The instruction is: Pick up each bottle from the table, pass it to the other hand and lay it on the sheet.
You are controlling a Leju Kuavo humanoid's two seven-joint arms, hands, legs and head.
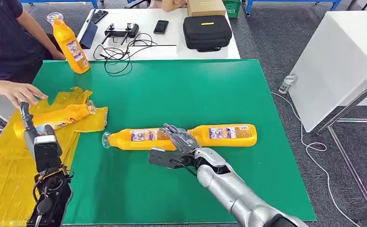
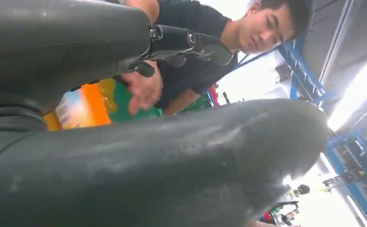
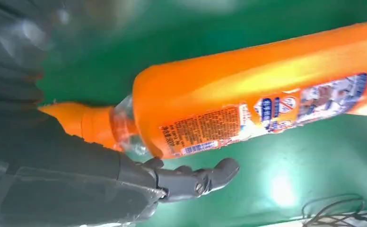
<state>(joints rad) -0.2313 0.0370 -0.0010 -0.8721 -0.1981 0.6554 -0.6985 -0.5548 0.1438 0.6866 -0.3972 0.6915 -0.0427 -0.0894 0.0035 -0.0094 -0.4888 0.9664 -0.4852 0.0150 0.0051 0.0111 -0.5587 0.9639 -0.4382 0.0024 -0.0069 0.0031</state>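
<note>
The right hand (image 1: 181, 139) lies with its fingers (image 1: 174, 132) spread over the spot where two orange bottles lie end to end on the green desk (image 1: 181, 90). The fingers rest on or just above the left bottle (image 1: 136, 138) near its base, beside the neck of the right bottle (image 1: 226, 135); whether they grip either one cannot be told. In the right wrist view a dark finger (image 3: 196, 182) reaches out below the left bottle's base end without closing on it.

The left hand (image 1: 28, 123) stands raised at the desk's left edge, fingers up and holding nothing; in the left wrist view its fingers (image 2: 191, 45) are extended and apart. It is just beside a third bottle (image 1: 54, 118), which lies on the yellow sheet (image 1: 11, 165) with its cap toward the desk's middle.

A person at the far left has one hand (image 1: 23, 92) over the sheet's far edge, close to the left hand's fingertips. A fourth bottle (image 1: 70, 45) stands tilted at the desk's far left corner by the person's other arm.

Beyond the green desk is a white desk (image 1: 172, 47) with a black case (image 1: 206, 32), a phone (image 1: 161, 26), cables (image 1: 120, 49) and a cardboard box (image 1: 205, 7).
</note>
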